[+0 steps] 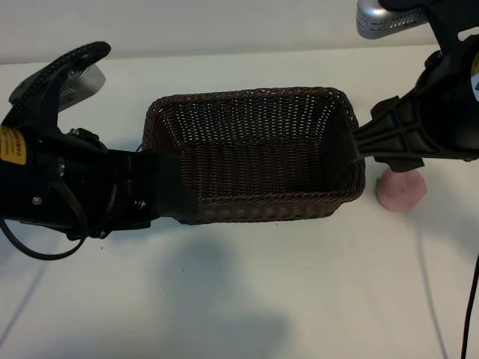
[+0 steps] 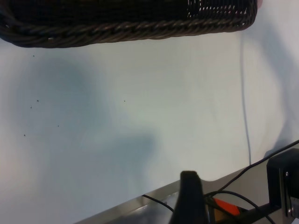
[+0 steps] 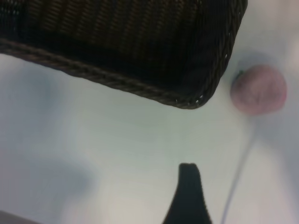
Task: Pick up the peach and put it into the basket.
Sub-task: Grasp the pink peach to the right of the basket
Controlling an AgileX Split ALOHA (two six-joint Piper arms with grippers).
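Lying longways between both arms, the basket (image 1: pixel 254 153) is empty; the peach (image 1: pixel 400 191) sits beside its right end. Right gripper (image 1: pixel 358 143) reaches down above it, fingers apart; left gripper (image 1: pixel 176 196) too.

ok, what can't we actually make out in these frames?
- Peach: top covered by right gripper, exterior view; blurred in right wrist view.
- Basket: its near left corner is behind the left gripper; edges crop it in both wrist views.
- Both wrist views show only one fingertip.
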